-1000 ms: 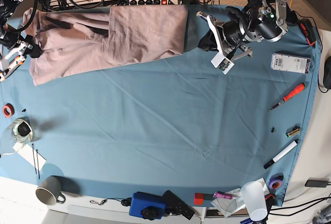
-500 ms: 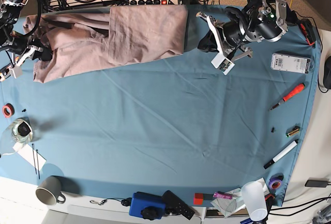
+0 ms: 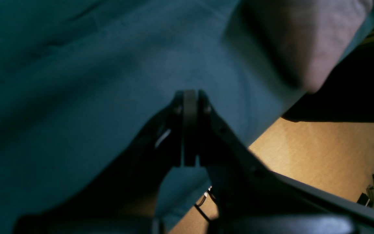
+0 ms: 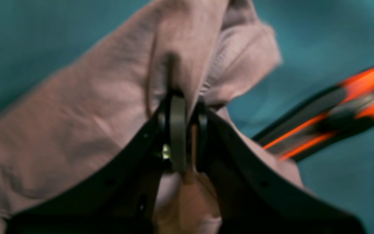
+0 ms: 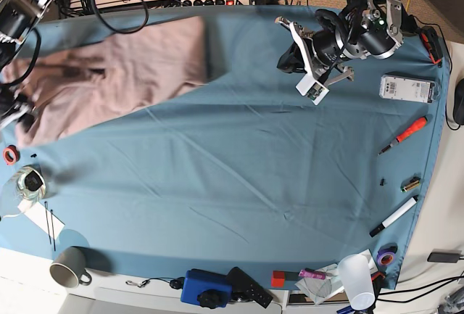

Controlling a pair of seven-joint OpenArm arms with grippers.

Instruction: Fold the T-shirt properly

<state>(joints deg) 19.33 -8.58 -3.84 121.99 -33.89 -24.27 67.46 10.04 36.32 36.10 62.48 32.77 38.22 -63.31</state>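
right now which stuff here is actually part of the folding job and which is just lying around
Part of the job:
T-shirt
right pincer, shut on the T-shirt
left pincer, shut, holding nothing

Just lying about:
mug
red screwdriver
marker
plastic cup
tape roll
blue box

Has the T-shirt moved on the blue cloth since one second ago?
Yes. The T-shirt slid toward the base view's left, away from the idle left end effector, dragged by the right end effector.
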